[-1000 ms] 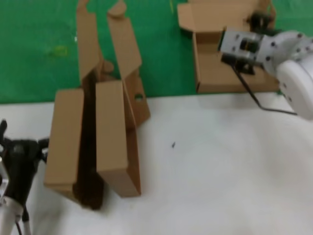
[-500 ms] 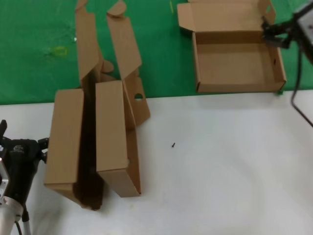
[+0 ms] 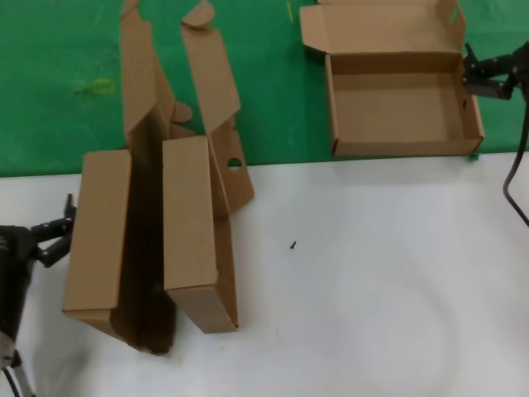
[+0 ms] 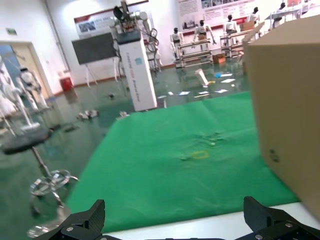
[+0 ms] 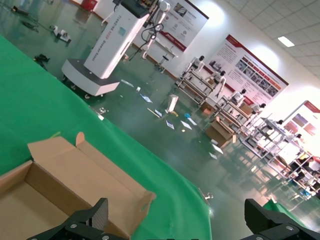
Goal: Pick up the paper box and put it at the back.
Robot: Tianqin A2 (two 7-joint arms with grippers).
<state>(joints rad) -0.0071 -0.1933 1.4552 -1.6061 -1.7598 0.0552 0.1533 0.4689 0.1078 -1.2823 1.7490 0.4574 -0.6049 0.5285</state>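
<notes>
Three alike brown paper boxes show in the head view. One paper box (image 3: 397, 103) lies open on the green cloth at the back (image 3: 66, 50), its lid folded back. Two more stand on edge on the white table, lids reaching onto the cloth: the left box (image 3: 99, 240) and the middle box (image 3: 194, 231). My left gripper (image 3: 59, 227) is open and empty, right beside the left box's outer face; that box (image 4: 290, 110) fills one side of the left wrist view, beyond the gripper (image 4: 175, 227). My right gripper (image 3: 473, 73) is open and empty beside the open box's right wall (image 5: 65, 185).
The white tabletop (image 3: 372, 289) spreads in front, with a tiny dark speck (image 3: 293, 245). A yellowish mark (image 3: 101, 85) lies on the cloth at the back left. A black cable (image 3: 517, 190) hangs from my right arm at the right edge.
My right arm has pulled away to the right, off the open box. My left gripper has moved up against the left box, which has shifted slightly left.
</notes>
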